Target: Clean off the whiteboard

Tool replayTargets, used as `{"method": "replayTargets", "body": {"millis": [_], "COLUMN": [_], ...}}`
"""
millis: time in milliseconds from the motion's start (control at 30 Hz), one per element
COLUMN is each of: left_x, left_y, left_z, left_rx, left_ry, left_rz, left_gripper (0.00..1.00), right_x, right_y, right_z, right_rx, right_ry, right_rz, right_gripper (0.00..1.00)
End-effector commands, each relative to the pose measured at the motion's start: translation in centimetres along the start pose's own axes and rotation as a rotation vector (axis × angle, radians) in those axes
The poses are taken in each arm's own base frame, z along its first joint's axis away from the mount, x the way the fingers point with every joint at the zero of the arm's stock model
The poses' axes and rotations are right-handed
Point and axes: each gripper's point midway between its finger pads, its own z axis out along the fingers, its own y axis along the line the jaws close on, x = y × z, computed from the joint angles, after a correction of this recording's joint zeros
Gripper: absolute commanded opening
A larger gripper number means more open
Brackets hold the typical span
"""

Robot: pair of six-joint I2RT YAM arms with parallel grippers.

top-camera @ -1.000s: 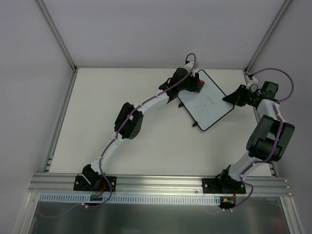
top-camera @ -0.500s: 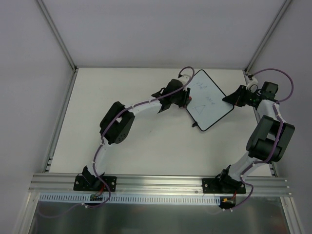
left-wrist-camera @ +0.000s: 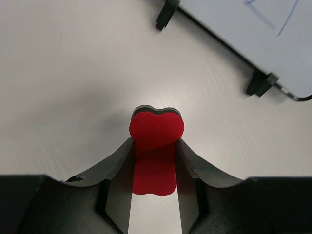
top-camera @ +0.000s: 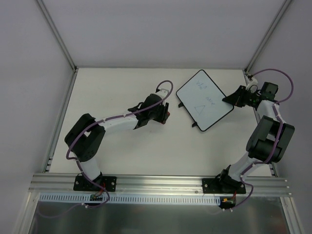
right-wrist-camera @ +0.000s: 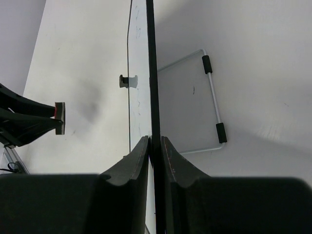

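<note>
The flat white rectangular whiteboard (top-camera: 204, 100) with rounded corners and a thin black rim sits on the far right part of the off-white table (top-camera: 122, 146), turned diagonally, with its two small black feet (left-wrist-camera: 166, 13) along the edge nearest the left arm. The right gripper (top-camera: 229, 99) is clamped on the board's right-hand rim; in the right wrist view its fingers (right-wrist-camera: 139, 156) pinch the rim, which runs edge-on up the middle of the picture. A bent grey wire stand (right-wrist-camera: 212, 97) with two black sleeves shows behind the board there. The left gripper (left-wrist-camera: 155, 146) is closed around a small red foam eraser (left-wrist-camera: 156, 131) with a black backing and a wavy outline, over bare table well left of the board and apart from it. The eraser is held clear of the table; a soft shadow lies under it. Faint marker lines, a triangle (top-camera: 199, 107) and some scribbles nearer the far edge, are on the board's face but too small to read. In the left wrist view the board is cut off at the top right corner. Open table spreads left of and nearer than the board, bounded by grey walls and the aluminium rail (top-camera: 161, 183) at the near edge.
</note>
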Motion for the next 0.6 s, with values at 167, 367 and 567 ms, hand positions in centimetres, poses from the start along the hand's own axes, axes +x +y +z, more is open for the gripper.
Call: {"method": "replayTargets", "body": {"millis": [167,367,567], "left_x": [2.5,1.7,1.5], "left_y": [2.0,3.5,4.5], "left_z": [-3.1,-5.8,-7.2], "left_rx": [-0.055,-0.072,-0.081], "left_ry": [0.017,-0.015,-0.028], "left_rz": [-0.028,0.009,0.027], "left_gripper": [0.17,0.17,0.17], "right_x": [2.0,2.9,4.7], "right_y": [0.5,2.8,5.2], "right_z": [-0.1,-0.1,0.7], "right_rx": [-0.046,-0.178,-0.269], "right_ry": [0.029,0.051,0.105], "right_rz": [-0.049,-0.038,-0.034], "right_gripper": [0.0,0.0,0.0]}}
